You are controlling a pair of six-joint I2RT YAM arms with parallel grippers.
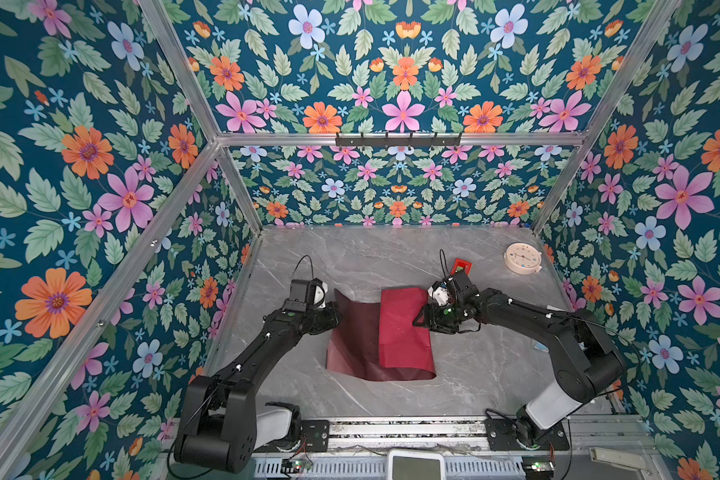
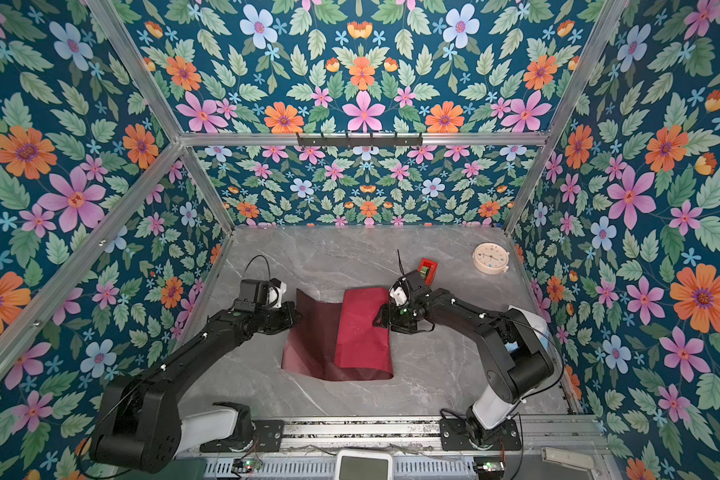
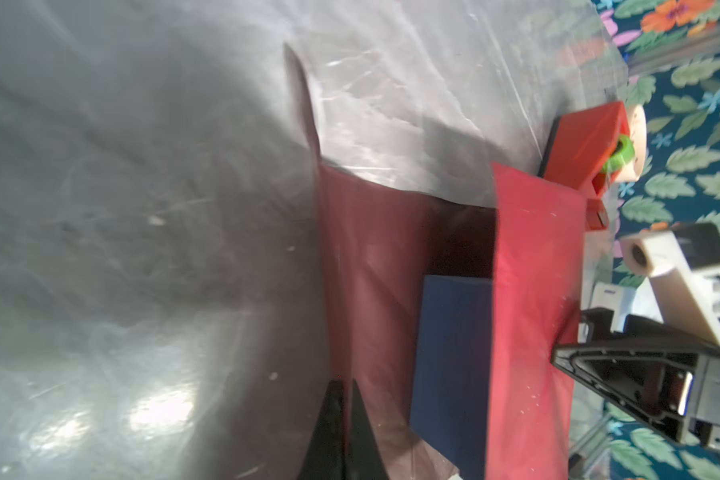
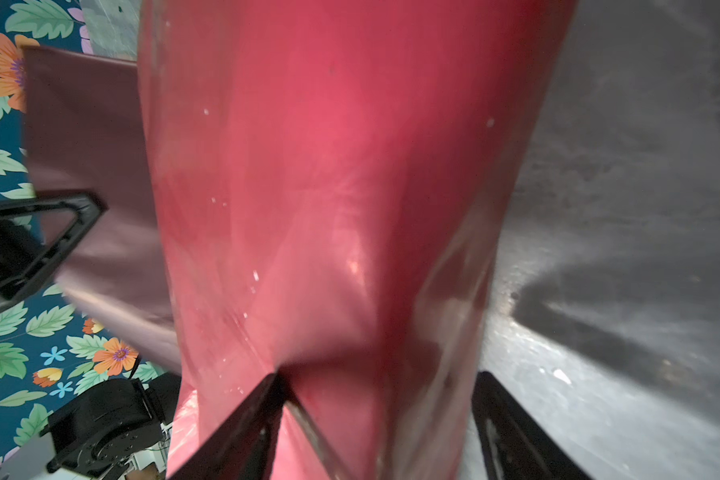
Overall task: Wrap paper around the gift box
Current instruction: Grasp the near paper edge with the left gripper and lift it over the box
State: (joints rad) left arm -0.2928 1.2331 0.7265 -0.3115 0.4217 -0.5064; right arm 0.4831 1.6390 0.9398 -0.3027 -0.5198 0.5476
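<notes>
One grey marble bench (image 1: 391, 257), left hand (image 1: 336, 316) pinching the raised dull-maroon edge of a thin paper sheet (image 1: 404, 332) mid-bench, its glossy red flap folded over a matte navy cuboid gift box (image 3: 449, 353), right hand (image 1: 420, 322) spread on that flap.

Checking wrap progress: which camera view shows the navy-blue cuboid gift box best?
The left wrist view: the matte navy-blue cuboid gift box shows plainly, lying on the large thin maroon-and-red paper sheet. In both top views the sheet's folded red flap hides it; the right wrist view shows paper but no box.
</notes>
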